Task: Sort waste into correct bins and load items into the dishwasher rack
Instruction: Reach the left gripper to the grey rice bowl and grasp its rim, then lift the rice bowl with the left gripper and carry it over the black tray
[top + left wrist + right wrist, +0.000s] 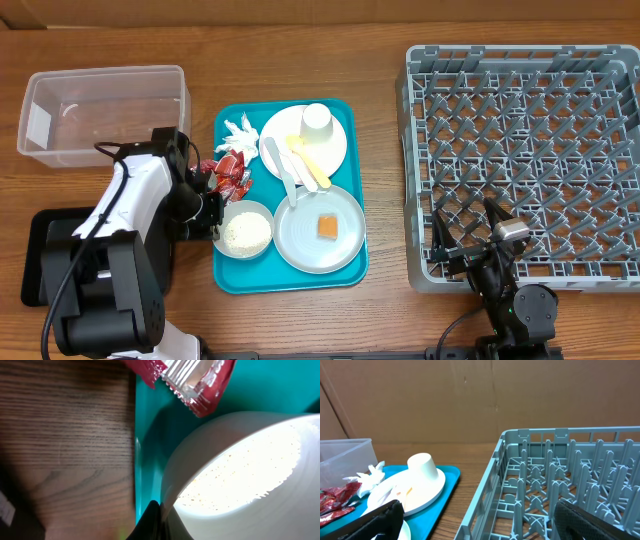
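The small white bowl (pixel 245 231) holds rice and sits at the front left of the teal tray (pixel 228 275). My left gripper (pixel 214 216) is shut on the bowl's left rim; in the left wrist view the jaws (pixel 162 516) pinch the bowl's wall (pixel 240 510). Red wrappers (pixel 231 174) (pixel 186 380) and a white napkin (pixel 238 130) lie behind the bowl. A plate (pixel 320 228) carries an orange cube (pixel 327 227). Another plate (pixel 335 148) carries an upturned cup (pixel 317 120) and cutlery (pixel 296 165). My right gripper (pixel 470 256) (pixel 485 527) is open and empty at the grey rack's (pixel 530 150) front left corner.
The clear tub (pixel 100 112) stands at the back left. The black tray (pixel 38 250) lies at the front left, partly under my left arm. In the right wrist view the rack wall (pixel 490 480) is close ahead, with the cup (pixel 421 466) and teal tray (pixel 447 491) to the left.
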Robot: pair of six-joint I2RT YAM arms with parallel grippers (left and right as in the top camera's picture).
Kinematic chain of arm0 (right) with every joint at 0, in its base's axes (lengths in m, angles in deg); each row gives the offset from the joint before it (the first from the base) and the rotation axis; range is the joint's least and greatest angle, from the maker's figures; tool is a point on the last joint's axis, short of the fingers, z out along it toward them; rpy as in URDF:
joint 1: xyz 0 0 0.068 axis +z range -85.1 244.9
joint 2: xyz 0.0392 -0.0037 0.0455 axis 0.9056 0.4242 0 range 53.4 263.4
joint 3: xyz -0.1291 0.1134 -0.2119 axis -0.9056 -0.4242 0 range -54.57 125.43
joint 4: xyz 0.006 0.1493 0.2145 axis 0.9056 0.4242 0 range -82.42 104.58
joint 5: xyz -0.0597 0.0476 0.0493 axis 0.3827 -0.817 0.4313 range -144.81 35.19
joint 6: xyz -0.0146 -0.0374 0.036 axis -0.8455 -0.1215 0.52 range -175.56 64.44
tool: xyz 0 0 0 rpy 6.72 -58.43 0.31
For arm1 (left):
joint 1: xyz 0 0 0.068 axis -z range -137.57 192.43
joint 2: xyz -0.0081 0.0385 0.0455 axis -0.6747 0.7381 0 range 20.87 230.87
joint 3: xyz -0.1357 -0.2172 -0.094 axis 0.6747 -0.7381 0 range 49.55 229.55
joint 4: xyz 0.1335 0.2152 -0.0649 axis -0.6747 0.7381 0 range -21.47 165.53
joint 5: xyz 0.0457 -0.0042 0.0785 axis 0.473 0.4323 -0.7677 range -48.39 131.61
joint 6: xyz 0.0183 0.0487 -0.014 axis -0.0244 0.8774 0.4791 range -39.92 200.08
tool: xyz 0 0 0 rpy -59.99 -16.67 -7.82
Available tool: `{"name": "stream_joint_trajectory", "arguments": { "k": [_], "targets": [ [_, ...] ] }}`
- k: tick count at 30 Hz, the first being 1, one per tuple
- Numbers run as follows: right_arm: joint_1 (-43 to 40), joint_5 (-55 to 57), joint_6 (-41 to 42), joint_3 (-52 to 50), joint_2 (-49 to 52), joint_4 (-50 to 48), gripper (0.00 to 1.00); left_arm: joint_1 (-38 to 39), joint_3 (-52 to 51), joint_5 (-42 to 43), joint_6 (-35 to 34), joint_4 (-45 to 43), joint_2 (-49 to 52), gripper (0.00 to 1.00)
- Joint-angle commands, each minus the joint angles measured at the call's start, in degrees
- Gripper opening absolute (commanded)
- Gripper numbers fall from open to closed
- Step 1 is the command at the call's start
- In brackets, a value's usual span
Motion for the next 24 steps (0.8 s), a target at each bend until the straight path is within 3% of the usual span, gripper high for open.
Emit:
{"name": "stream_joint_trajectory", "arguments": {
  "k": [1, 24],
  "targets": [
    [0.31, 0.76, -0.17, -0.59, -0.57, -0.28, 1.00, 0.37, 3.52, 0.76, -0.15, 1.36, 0.37, 0.04],
    [0.31, 0.76, -0.17, -0.59, -0.57, -0.28, 1.00, 0.26, 31.12, 5.66, 1.16, 11.96, 0.04, 0.04]
  ]
}}
